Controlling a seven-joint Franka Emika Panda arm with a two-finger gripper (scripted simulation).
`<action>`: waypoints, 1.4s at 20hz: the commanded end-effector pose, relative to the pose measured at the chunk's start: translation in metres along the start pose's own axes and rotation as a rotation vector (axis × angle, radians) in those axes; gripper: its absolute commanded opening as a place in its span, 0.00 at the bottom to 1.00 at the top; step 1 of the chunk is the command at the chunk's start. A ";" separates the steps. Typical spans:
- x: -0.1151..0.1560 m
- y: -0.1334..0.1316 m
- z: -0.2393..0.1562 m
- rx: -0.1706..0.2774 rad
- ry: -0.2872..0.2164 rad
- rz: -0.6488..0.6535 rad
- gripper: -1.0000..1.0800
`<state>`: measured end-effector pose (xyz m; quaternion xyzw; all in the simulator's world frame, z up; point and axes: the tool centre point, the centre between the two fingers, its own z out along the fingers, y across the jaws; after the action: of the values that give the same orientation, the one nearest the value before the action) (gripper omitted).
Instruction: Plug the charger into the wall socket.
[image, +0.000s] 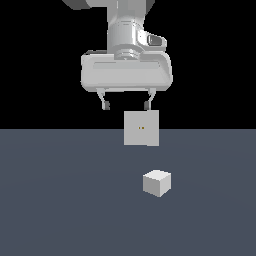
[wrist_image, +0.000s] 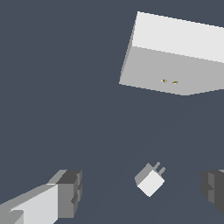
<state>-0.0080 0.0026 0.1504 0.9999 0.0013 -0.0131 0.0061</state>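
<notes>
The charger (image: 157, 182) is a small white cube resting on the grey floor, nearer the camera than the wall socket (image: 141, 128). That socket is an upright white square panel with two tiny orange dots at its centre. My gripper (image: 126, 105) hangs open in the air above and behind the charger, holding nothing. In the wrist view the charger (wrist_image: 150, 180) shows two short prongs and lies between my two fingers (wrist_image: 68, 191) without touching either. The wall socket (wrist_image: 175, 59) stands nearer in that view, orange dots facing the charger's side.
A flat dark grey floor (image: 60, 200) spreads across the scene, with black background beyond it. No other objects show.
</notes>
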 end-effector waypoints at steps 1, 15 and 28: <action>0.000 0.000 0.000 0.000 0.000 0.000 0.96; -0.015 0.015 0.017 -0.008 0.039 0.156 0.96; -0.051 0.040 0.057 -0.025 0.122 0.490 0.96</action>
<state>-0.0560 -0.0358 0.0997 0.9740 -0.2214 0.0438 0.0204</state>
